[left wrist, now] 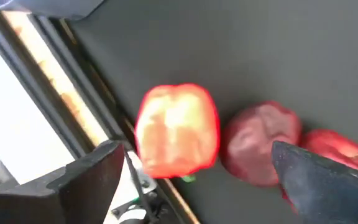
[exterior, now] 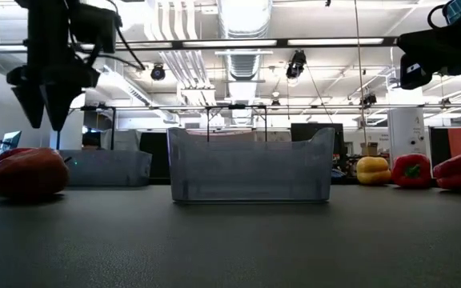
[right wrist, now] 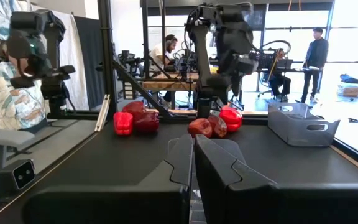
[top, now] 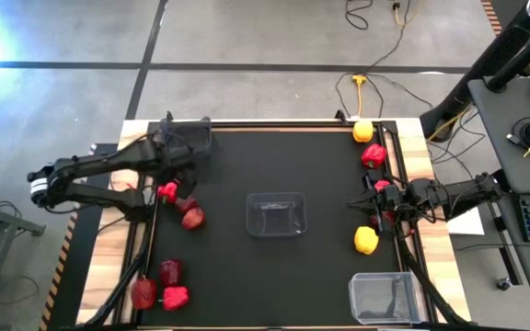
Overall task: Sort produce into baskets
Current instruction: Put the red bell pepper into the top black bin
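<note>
We are hovering our open left gripper (left wrist: 191,180) over a red pepper (left wrist: 178,129); centring it should avoid the neighbouring apples (left wrist: 260,149), while our right gripper (right wrist: 194,162) is waiting closed.

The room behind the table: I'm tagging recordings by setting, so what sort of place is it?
Probably a robotics lab or open workshop: exposed ceiling ducts, cluttered workbenches with people beyond, a yellow cable across the concrete floor.
</note>
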Robot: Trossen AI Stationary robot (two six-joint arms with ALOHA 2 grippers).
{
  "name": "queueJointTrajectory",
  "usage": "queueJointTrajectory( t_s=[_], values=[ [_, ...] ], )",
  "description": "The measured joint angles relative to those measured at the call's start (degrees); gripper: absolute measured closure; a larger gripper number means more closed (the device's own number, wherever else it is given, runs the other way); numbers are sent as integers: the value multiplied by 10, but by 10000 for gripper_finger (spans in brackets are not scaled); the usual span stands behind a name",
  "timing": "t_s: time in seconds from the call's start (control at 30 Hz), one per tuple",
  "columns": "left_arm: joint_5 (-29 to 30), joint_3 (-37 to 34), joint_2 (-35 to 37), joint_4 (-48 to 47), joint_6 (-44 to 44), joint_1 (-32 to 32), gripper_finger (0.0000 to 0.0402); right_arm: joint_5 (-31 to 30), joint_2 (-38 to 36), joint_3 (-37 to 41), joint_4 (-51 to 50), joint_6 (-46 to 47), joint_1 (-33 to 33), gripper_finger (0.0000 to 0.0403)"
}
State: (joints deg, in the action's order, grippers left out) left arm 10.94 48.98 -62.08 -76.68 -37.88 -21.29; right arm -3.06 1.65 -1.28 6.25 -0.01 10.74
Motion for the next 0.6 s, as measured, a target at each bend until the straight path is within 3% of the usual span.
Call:
queueJointTrajectory(
  t_s=[0.27,0.6],
  values=[
    [-35,-2,-39,7,57,-90,15,0,0,0,0,0,0,392],
    [-52,-37,-100,40,72,-103,15,0,0,0,0,0,0,392]
  ],
)
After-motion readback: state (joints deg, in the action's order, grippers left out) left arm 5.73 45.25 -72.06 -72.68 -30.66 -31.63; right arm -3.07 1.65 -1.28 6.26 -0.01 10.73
